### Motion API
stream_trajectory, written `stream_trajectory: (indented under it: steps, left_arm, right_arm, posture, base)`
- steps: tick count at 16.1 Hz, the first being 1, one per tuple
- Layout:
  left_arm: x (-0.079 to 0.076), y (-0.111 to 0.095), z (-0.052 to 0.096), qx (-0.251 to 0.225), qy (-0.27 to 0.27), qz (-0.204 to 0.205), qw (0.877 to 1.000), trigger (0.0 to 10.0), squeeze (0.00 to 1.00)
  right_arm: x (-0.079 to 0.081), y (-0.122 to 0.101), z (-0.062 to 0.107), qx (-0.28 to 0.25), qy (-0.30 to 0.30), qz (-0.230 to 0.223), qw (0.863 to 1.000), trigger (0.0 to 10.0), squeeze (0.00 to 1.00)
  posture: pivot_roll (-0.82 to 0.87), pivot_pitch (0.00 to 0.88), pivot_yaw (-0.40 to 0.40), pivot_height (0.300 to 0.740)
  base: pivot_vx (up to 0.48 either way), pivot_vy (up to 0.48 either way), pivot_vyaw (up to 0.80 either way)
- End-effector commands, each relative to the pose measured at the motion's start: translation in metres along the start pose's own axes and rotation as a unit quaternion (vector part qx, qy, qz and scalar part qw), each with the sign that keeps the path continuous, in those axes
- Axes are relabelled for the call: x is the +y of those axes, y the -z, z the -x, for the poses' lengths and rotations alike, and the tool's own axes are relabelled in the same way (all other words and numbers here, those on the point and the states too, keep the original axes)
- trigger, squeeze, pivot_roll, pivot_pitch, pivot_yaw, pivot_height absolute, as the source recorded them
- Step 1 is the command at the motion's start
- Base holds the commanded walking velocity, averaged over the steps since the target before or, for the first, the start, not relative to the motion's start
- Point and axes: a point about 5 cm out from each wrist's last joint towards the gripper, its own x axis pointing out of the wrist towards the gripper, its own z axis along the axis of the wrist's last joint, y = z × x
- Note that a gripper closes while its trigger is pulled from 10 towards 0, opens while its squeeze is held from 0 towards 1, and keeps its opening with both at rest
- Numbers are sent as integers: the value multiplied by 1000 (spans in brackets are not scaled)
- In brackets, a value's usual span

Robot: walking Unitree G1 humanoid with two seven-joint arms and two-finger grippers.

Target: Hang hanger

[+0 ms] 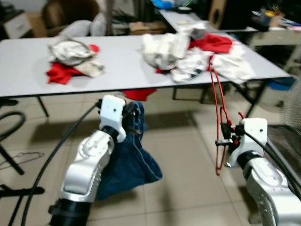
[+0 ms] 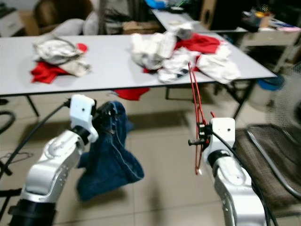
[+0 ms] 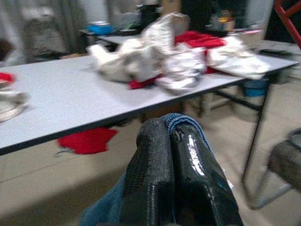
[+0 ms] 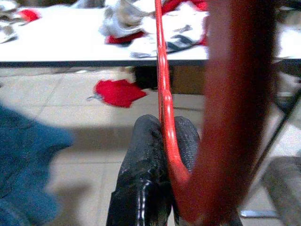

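- Red hanger (image 1: 219,110) clamped upright in right gripper (image 1: 227,139), fingers closed tight on the wire, well out in front of the grey table (image 1: 117,75) edge and above the tiled floor (image 1: 183,165).
- Hook end hard to place amid blur; frame rising toward the table's near edge.
- Left gripper (image 1: 133,120) pinched shut on a blue denim garment (image 1: 127,162), cloth drooping toward the floor beside the left arm.
- Heaped on the table: white and red clothes (image 1: 193,54), a second smaller pile (image 1: 70,56) at the far left.
- Red cloth (image 1: 138,94) lying under the table; dark chair (image 1: 287,141) just to the right.
- Step in hand, by appearance: hanger and garment both carried, not yet joined or hung.
- Next move likely calling for hanger and denim brought together, then a rail found.
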Motion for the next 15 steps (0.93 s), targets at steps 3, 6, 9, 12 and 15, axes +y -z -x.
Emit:
stream_trajectory:
  steps: [3,6,9,12,15]
  left_arm:
    - [1,-8,0,-17,1,-5,1000,10000,0]
    - [2,-9,0,-18,1,-6,1000,10000,0]
    - [3,-11,-2,-21,2,-7,1000,10000,0]
    - [2,-14,-8,-25,10,-9,1000,10000,0]
    - [1,-14,-9,-26,13,-9,1000,10000,0]
  right_arm:
    - [2,-5,0,-8,-7,-1,1000,10000,0]
    - [2,-4,0,-13,-4,3,1000,10000,0]
    - [3,-5,0,-17,-5,5,1000,10000,0]
    - [3,-5,1,-22,3,3,1000,10000,0]
    - [1,-6,2,-24,6,2,1000,10000,0]
  posture:
    - [-15,0,-5,740]
    - [-14,0,-2,740]
    - [-16,0,9,740]
    - [-25,0,24,740]
    - [-28,0,28,740]
  base:
    - [364,0,-800]
    - [361,0,-267]
    - [363,0,0]
    - [363,0,0]
    - [363,0,0]
